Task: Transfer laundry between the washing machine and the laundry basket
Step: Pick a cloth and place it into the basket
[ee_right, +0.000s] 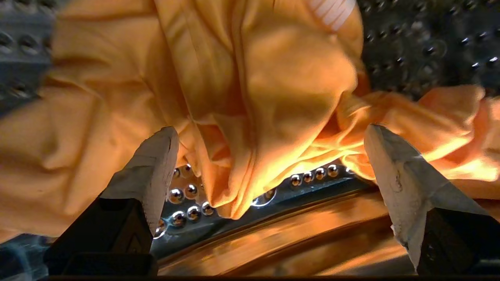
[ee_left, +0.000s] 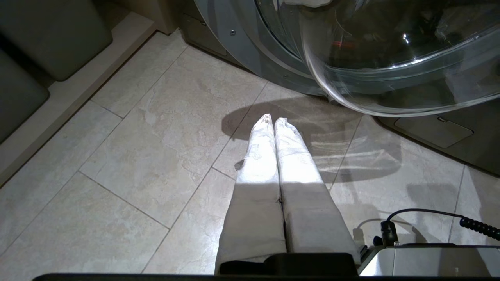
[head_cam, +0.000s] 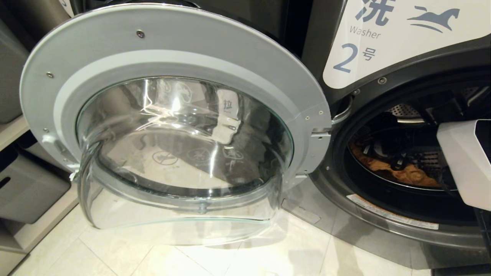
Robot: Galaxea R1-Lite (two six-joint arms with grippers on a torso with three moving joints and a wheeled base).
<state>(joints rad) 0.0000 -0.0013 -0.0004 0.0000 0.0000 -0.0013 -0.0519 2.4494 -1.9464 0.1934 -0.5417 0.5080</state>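
Note:
The washing machine point(head_cam: 383, 50), dark grey with a white label numbered 2, stands with its round door point(head_cam: 172, 46) swung wide open. Orange-yellow laundry point(head_cam: 406, 174) lies at the bottom of the drum. My right arm point(head_cam: 468, 161) reaches into the drum. Its gripper point(ee_right: 270, 130) is open just above the orange-yellow laundry point(ee_right: 250, 78), one finger on each side of a hanging fold, with nothing gripped. The studded drum wall point(ee_right: 312, 173) shows below the cloth. My left gripper point(ee_left: 273, 121) is shut and empty, parked low over the floor. The laundry basket is out of view.
The door's bulging glass bowl point(head_cam: 180, 153) juts out over the tiled floor point(head_cam: 230, 257) and hangs close above my left gripper. Grey bins on a low shelf point(head_cam: 27, 184) stand at the left. A black cable point(ee_left: 429, 214) runs by the left wrist.

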